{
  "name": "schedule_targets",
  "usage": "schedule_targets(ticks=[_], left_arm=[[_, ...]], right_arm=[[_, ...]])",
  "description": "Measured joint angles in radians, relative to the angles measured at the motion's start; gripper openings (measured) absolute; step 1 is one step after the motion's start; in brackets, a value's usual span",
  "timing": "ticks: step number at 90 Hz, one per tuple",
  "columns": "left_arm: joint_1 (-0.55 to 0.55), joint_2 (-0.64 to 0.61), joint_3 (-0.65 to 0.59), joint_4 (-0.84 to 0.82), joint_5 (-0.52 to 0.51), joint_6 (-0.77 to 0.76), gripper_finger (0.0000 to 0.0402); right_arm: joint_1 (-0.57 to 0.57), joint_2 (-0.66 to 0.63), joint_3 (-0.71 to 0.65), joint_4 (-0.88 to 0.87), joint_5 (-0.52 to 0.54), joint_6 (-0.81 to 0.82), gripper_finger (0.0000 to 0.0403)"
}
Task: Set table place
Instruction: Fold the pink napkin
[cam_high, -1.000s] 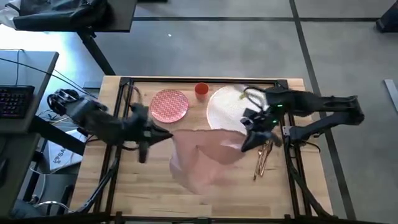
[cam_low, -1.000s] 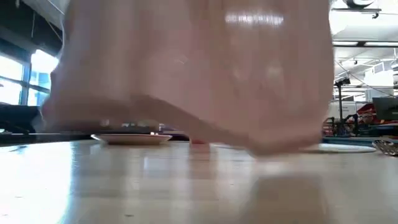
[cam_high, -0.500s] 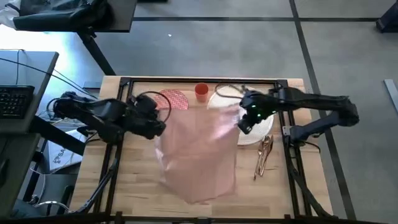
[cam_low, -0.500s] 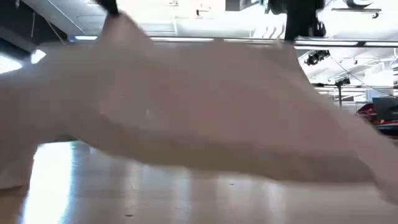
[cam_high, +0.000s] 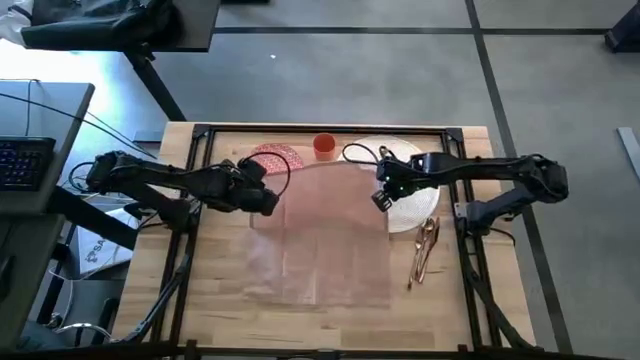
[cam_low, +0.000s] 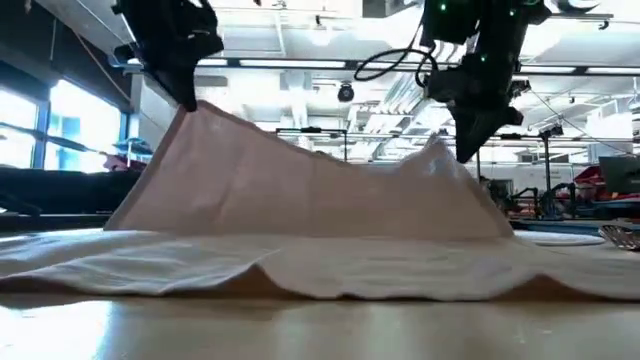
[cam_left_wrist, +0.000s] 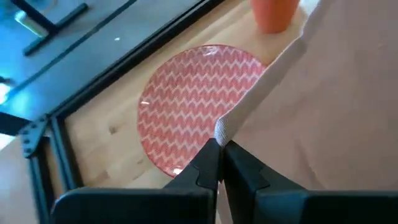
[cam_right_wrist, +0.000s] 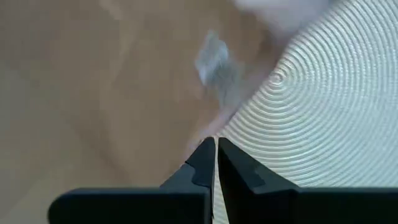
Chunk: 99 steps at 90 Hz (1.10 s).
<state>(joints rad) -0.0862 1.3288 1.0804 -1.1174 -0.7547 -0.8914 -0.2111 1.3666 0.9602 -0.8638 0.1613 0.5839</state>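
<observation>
Overhead, the desk (cam_high: 230, 310) carries a red-patterned plate (cam_high: 268, 157) at about 11 o'clock from the desk's middle, an orange cup (cam_high: 324, 146) at 12 o'clock by the far frame, a white woven placemat (cam_high: 410, 200) toward 2 o'clock, and copper cutlery (cam_high: 424, 248) at 4 o'clock, just beside the placemat's near edge. A beige napkin (cam_high: 320, 245) is spread over the middle of the desk; its far edge covers part of the plate on one side and part of the placemat on the other, and it stops just short of the cup. From desk height the cloth (cam_low: 300, 200) lies flat at the front and rises at the back into two peaks that screen most of what stands behind it; only a sliver of the placemat (cam_low: 560, 238) shows at 3 o'clock. Each far corner sits pinched between the tips of a pair of jaws: the left gripper (cam_high: 262, 196) is clenched on the corner over the plate (cam_left_wrist: 193, 106), with the cup (cam_left_wrist: 275, 14) beyond, and the right gripper (cam_high: 381, 197) is clenched on the corner above the placemat (cam_right_wrist: 311, 106). Both arms reach inward from the desk's 9 and 3 o'clock sides, stretched low and nearly level, with their wrists turned toward each other.
</observation>
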Motion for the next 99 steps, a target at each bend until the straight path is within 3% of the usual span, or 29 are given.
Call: schedule_targets(ticks=[37, 52, 74, 83, 99], left_arm=[[0.014, -0.001, -0.056, 0.068, 0.044, 0.033, 0.0], [0.01, -0.001, -0.069, 0.129, 0.105, 0.093, 0.0], [-0.001, 0.0, -0.07, 0.18, 0.18, 0.144, 0.0], [0.0, 0.0, -0.07, 0.18, 0.201, 0.143, 0.0], [-0.001, 0.0, -0.07, 0.182, 0.247, 0.137, 0.0]], right_arm=[[-0.008, 0.0, -0.133, 0.039, -0.03, -0.033, 0.0006], [-0.062, -0.001, -0.118, 0.122, -0.109, -0.115, 0.0062], [-0.288, 0.066, -0.12, 0.315, -0.187, -0.198, 0.0159], [-0.343, 0.135, -0.12, 0.418, -0.242, -0.254, 0.0176], [-0.386, 0.244, -0.107, 0.524, -0.245, -0.276, 0.0172]])
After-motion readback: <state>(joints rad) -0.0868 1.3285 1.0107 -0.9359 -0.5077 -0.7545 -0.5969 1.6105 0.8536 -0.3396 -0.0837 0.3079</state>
